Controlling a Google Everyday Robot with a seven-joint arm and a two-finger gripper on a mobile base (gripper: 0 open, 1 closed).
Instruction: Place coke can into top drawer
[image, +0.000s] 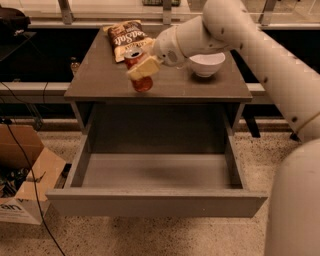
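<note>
Grey table (100, 80), gripper (143, 68) pinching coke can (143, 84) — red, silver top (tilted), top drawer (155, 202) open below.

gripper (142, 69) over table (100, 85) front, clamped round coke can (141, 85), covers can's middle and lettering | chip bag (124, 36): lower corner behind can | white bowl (207, 65): rim partly behind arm (260, 45) | top drawer (150, 202): back hidden under table | cardboard box (27, 172): cut by left edge
</note>
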